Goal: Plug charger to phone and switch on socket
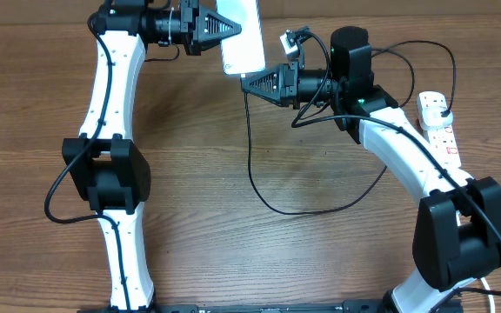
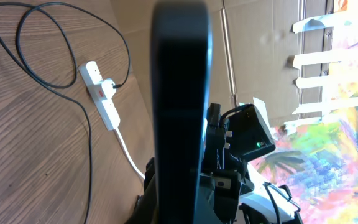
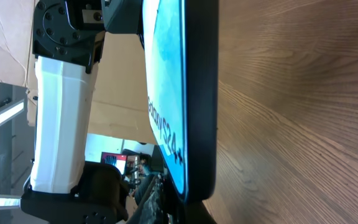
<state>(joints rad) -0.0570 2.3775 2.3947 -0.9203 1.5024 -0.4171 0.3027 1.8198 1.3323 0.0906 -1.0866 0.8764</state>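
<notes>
Aloft, left fingers (image 1: 224, 28) clasp phone (image 1: 240, 39), right fingers (image 1: 256, 83) charger (image 1: 250, 148)

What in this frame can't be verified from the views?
Overhead: charger tip hidden between right gripper and phone; plugged or not, unclear.
Overhead, left wrist: socket switches too small to read.
Left wrist: phone's dark edge blocks left gripper fingers.
Overhead: phone's far end cut off by the upper edge.

Wood-grain counter (image 1: 233, 252) below; cardboard panel (image 2: 253, 50), white tape strips (image 2: 319, 25) and colourful painting (image 2: 347, 143) at right.
</notes>
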